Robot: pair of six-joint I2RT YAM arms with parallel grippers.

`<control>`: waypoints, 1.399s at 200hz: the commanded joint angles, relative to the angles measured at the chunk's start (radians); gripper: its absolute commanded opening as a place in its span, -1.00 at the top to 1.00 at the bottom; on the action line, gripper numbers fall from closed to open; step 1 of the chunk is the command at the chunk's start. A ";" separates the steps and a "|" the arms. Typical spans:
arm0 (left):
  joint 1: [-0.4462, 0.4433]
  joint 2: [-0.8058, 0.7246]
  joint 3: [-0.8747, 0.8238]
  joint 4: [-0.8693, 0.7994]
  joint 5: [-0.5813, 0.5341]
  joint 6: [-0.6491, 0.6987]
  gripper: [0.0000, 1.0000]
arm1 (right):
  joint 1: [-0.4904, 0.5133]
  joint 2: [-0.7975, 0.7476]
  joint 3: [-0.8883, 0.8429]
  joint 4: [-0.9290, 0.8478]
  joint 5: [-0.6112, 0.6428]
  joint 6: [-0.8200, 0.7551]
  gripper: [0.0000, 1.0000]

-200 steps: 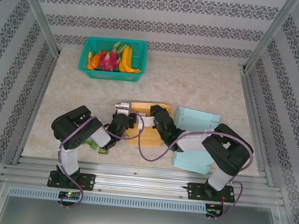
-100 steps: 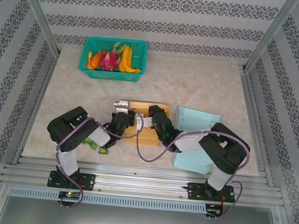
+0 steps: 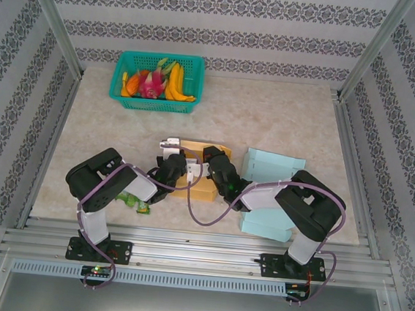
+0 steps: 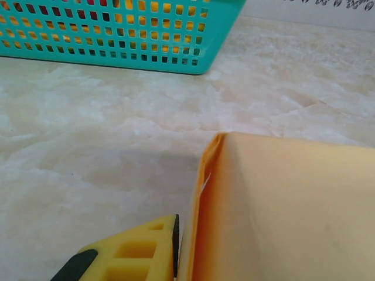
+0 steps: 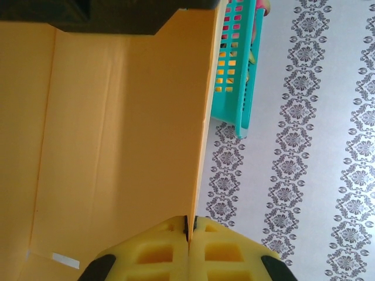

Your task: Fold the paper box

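Observation:
The yellow paper box lies mid-table between my two arms, partly raised. My left gripper is at its left side. In the left wrist view one yellow finger presses its pad against the box's upright side wall, and the other finger is hidden behind that wall. My right gripper is at the box's top. Seen from the right wrist, it is shut on the thin edge of a box panel.
A teal basket of toy fruit stands at the back left, also seen as the basket ahead of the left wrist. A light blue paper box lies right of the yellow one. A small green item lies beside the left arm.
My left gripper's jaws have closed in on the box's left wall. The right gripper has shifted slightly left with the panel it holds, and the box has drawn in.

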 commanded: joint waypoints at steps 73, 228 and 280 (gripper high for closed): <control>0.044 0.029 -0.011 0.062 -0.008 0.080 1.00 | -0.008 -0.021 -0.037 -0.078 0.008 0.064 0.60; 0.044 0.026 -0.056 0.127 0.032 0.132 1.00 | 0.017 -0.437 -0.201 -0.226 -0.117 0.575 -0.17; 0.044 0.011 -0.077 0.148 0.070 0.124 1.00 | 0.017 -0.656 -0.242 -0.315 -0.079 0.937 -0.17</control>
